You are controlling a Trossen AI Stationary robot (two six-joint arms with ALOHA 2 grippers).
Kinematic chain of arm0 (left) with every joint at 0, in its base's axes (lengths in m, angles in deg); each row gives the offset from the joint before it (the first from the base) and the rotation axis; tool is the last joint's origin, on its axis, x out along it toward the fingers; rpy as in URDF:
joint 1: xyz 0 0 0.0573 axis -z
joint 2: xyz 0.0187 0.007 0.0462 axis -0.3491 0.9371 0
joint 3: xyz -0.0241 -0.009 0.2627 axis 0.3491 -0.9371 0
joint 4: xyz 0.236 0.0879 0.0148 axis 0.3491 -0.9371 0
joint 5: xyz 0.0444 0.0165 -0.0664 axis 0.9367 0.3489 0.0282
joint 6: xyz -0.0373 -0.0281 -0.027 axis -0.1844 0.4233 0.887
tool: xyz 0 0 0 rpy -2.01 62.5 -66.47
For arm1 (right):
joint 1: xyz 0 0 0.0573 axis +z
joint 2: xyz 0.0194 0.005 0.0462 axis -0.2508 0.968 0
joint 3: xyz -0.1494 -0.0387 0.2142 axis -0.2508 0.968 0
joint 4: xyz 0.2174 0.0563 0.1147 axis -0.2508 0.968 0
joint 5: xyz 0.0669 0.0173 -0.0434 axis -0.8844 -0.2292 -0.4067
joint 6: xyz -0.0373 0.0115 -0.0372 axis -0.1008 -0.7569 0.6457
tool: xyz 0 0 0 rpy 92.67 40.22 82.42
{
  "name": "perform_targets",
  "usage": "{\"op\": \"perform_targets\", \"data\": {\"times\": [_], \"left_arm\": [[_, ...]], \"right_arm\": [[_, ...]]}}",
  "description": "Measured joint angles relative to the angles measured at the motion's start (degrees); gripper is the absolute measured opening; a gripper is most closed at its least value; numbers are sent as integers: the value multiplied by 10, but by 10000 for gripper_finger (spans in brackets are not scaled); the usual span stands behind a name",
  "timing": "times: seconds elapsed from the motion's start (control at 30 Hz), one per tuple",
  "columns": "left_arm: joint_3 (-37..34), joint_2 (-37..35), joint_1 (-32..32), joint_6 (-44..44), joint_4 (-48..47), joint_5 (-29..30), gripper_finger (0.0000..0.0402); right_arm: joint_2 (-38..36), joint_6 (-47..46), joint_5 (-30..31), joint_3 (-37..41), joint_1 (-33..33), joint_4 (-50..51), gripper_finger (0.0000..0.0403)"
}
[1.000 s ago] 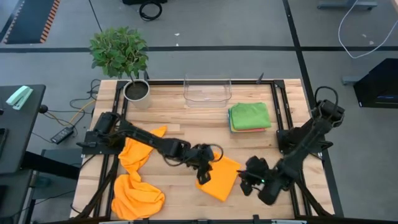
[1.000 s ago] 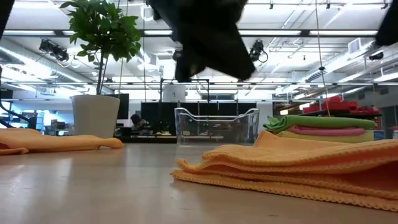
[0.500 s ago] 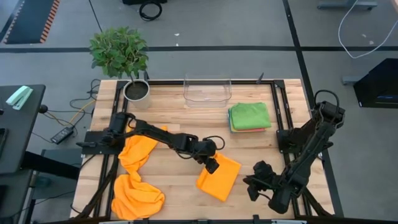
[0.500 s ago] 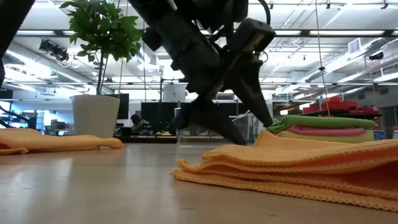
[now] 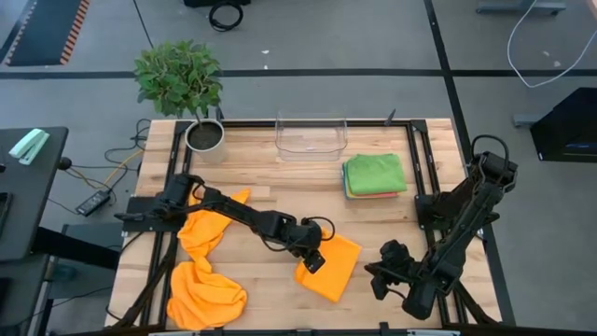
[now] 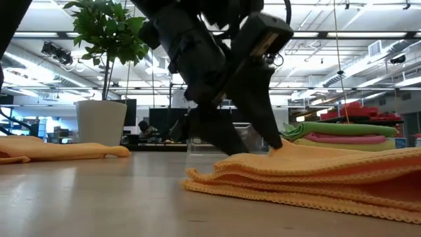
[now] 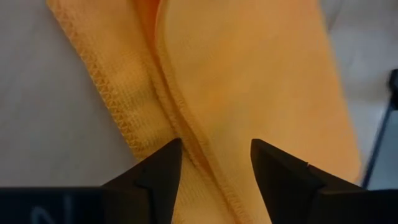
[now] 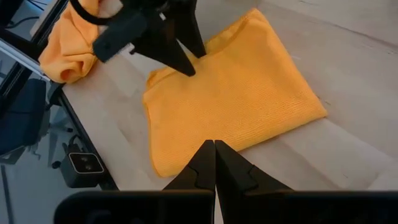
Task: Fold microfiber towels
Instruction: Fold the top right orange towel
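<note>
The wooden table (image 5: 252,168) is taking up most of the overhead shot, and a small part of the loose orange towels (image 5: 203,266) is getting covered by the left arm stretching across them, and I can't really tell how many are in that heap. The stack of folded towels (image 5: 375,175) is sitting just beside the clear plastic bin (image 5: 311,136), green on top, with only slivers of the ones underneath peeking out. The potted plant (image 5: 182,79) is standing off the bin's other side. The folded orange towel (image 5: 332,265) is lying on the near part of the table, well apart from the bin. The left gripper (image 7: 215,163) is sitting partly open, straddling that towel's stitched edge and not pinching anything. The right gripper (image 8: 214,163) is hanging pressed closed and empty, just off the folded orange towel.
</note>
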Motion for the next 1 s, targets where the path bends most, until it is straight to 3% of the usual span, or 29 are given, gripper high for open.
{"op": "perform_targets", "data": {"times": [0.43,0.8,1.0], "left_arm": [[0,17,0,12,54,9,187],[-1,18,0,4,68,18,139],[-1,20,0,-7,69,27,92]], "right_arm": [[0,0,-1,0,-3,15,8],[0,13,-1,0,-13,15,8],[0,13,-1,0,-14,16,8]]}}
